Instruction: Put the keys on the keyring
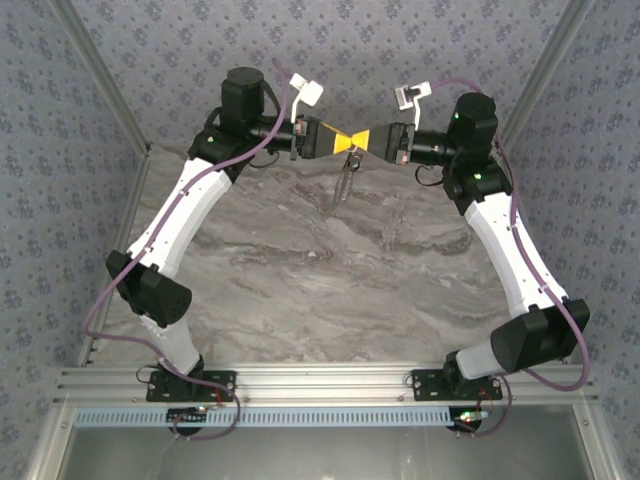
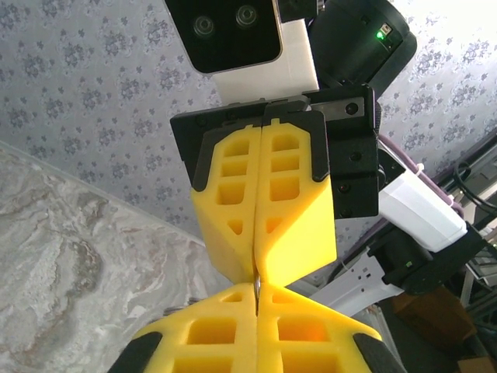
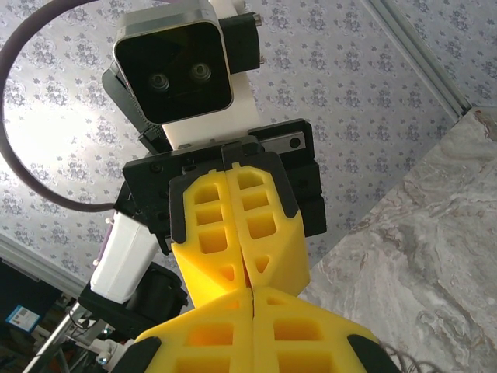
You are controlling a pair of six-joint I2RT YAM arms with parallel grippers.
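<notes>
Left fingers [image 1: 343, 141]: 2 yellow pads pressed together, no gap along the seam. Right fingers [image 1: 365, 139]: same, pressed flat together.

The 2 pairs meet tip to tip in mid-air, over the far part of the desk [image 1: 300, 270], forming a yellow bowtie in the top view.

Left wrist view: left fingers [image 2: 250, 305] at the bottom and right fingers [image 2: 264, 252] pointing down at them, seams lined up. A thin dark metal sliver [image 2: 255, 286] sits right at the junction and runs into the seam of the lower pair. Too small to tell whether it is key or ring wire.

Right wrist view: right fingers [image 3: 247, 303] at the bottom, left fingers [image 3: 242, 272] above, tips touching. No metal is readable at the seam here.

Keyring [image 1: 345, 180]: a thin grey chain-like loop, hanging straight down from just under the junction, slightly to the left-arm side. Its lower end lies over the marbled desk, but I can't tell if it touches. Something at the tips is pinching its top, but I can't tell which pair.

Both forearms are roughly level and point at each other. Each wrist camera faces the opposite one: the right arm's camera [image 2: 233, 31] and the left arm's camera [image 3: 175, 70].

Purple cables [image 1: 110, 290] run along both arms. Patterned wall [image 1: 350, 40] stands behind.
</notes>
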